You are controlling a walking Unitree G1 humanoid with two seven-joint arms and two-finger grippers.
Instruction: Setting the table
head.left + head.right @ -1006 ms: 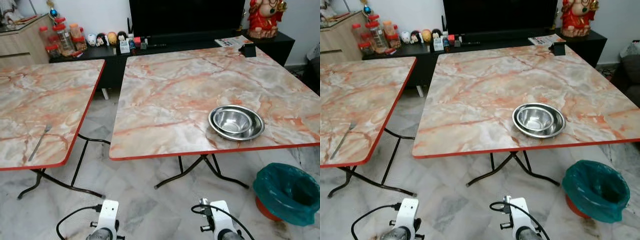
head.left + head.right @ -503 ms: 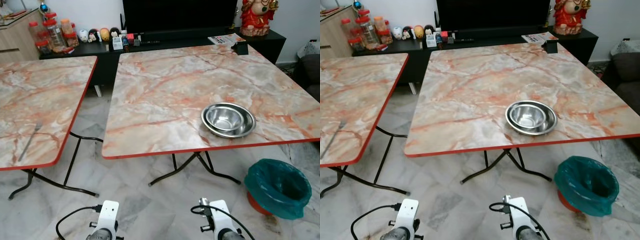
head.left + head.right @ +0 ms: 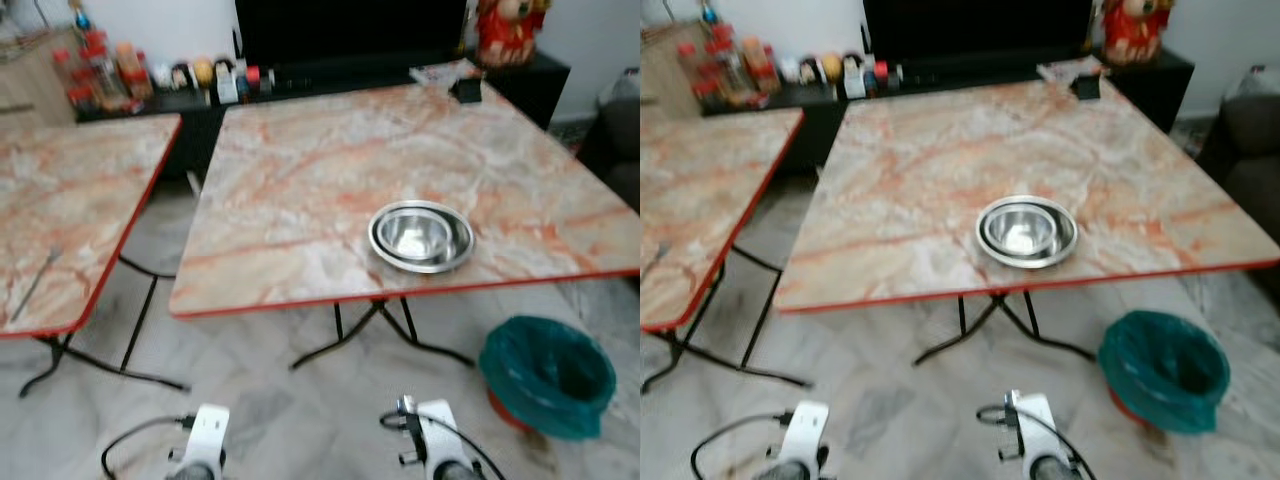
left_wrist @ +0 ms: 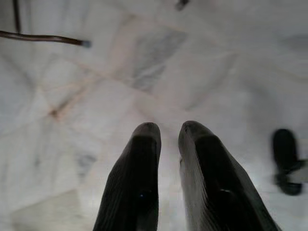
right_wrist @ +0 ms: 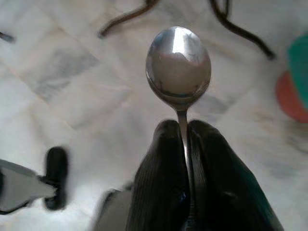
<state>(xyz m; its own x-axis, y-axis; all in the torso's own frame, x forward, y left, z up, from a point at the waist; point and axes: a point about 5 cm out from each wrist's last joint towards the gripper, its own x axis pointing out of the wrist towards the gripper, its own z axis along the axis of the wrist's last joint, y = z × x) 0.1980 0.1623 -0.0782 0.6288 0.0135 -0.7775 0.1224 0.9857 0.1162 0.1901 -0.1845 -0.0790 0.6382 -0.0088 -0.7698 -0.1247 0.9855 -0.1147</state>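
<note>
steel spoon (image 5: 178,67), nested bowls (image 3: 421,236)

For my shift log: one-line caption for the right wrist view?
Right gripper holds a spoon by its handle, bowl outward, above the marble floor.

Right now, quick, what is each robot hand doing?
Left end effector: nearly shut, holding nothing.
Right end effector: shut on a spoon.

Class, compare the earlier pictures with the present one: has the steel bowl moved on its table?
No. The steel bowl keeps its spot near the red front edge of the marble table; the whole picture shifted because the camera moved.
</note>
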